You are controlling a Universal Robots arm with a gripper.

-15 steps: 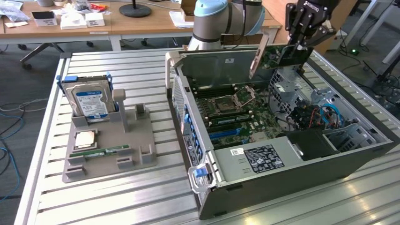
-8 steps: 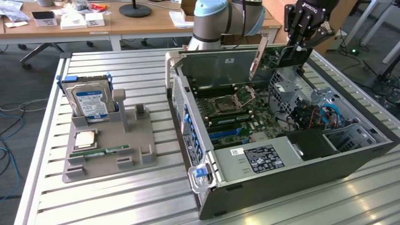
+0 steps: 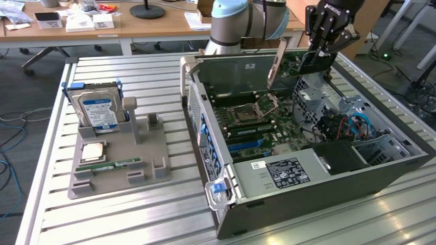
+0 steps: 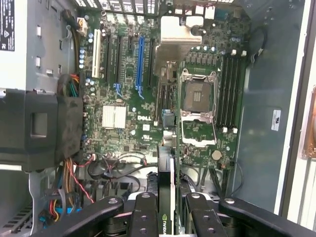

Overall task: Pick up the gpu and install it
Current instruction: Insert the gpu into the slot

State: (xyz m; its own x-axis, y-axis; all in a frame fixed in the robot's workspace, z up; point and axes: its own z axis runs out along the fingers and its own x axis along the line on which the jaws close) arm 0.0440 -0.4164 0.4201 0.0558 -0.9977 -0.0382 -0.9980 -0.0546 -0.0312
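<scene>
I get the gpu (image 4: 166,168) edge-on, faces hidden, its near end cut off by the frame edge between the fingers of the gripper (image 4: 168,200). Exterior view: arm (image 3: 245,20) cropped at the top. Power supply label (image 3: 286,172) print too small to read. Hard drive (image 3: 100,111) base hidden in its grey holder (image 3: 119,153).

Your silver slatted metal table (image 3: 136,219) carries a grey plastic parts holder (image 3: 154,151) centre-left and an open grey computer case (image 3: 327,190) on the right.
</scene>
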